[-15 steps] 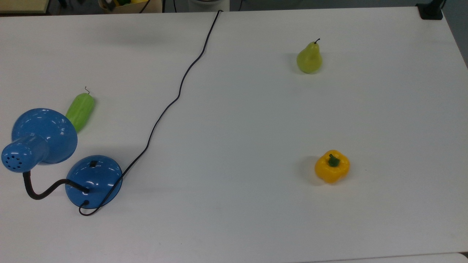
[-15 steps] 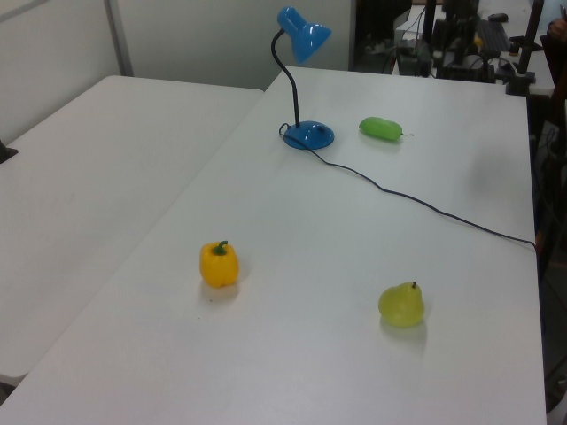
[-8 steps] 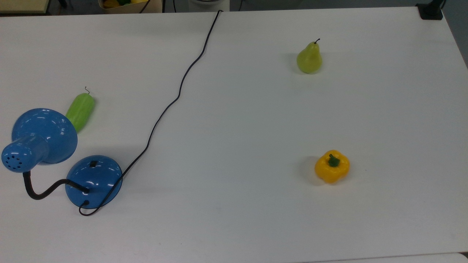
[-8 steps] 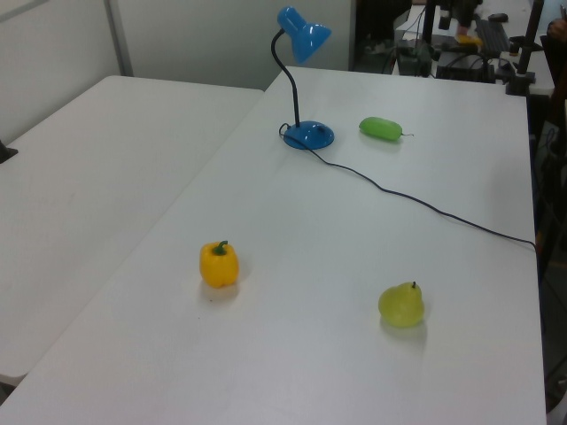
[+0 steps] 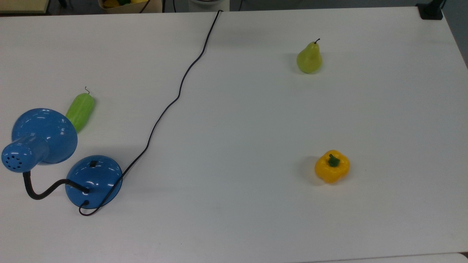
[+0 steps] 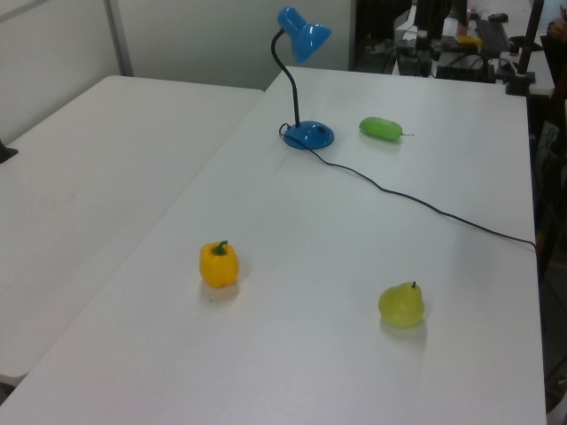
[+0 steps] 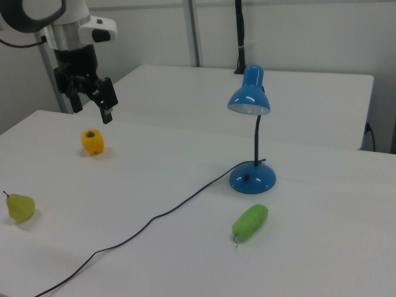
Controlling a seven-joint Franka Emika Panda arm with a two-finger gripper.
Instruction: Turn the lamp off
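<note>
Three views, approach stage. Nothing on the table has shifted vs. the frames from a sec ago: lamp, cord, cucumber, pear and pepper all sit where they were. Only a faint shadow along the far edge in the top view has drifted, so I read the arm as moving overhead w/o touching anything yet.

Lamp: stands at the top view's left, near the lower corner, base flat on the table, gooseneck curving up to the shade. The cucumber lies just beside it and the cord runs off to the far edge. In the right view the lamp is right of centre. The switch is the small black rocker on top of the dome base, on the side facing the cucumber.

Gripper: hangs in the air at the right view's upper left, high up and well away from the pepper, well apart from the lamp. Fingers spread wide, nothing held.

Meaning for the task: no contact so far, so I judge the switch unpressed. I can't tell from the shade's pale inside whether the bulb is lit. Next, as I see it: carry the gripper across to the base, then press down on the rocker w/ one fingertip. Approx. the whole task remains.
</note>
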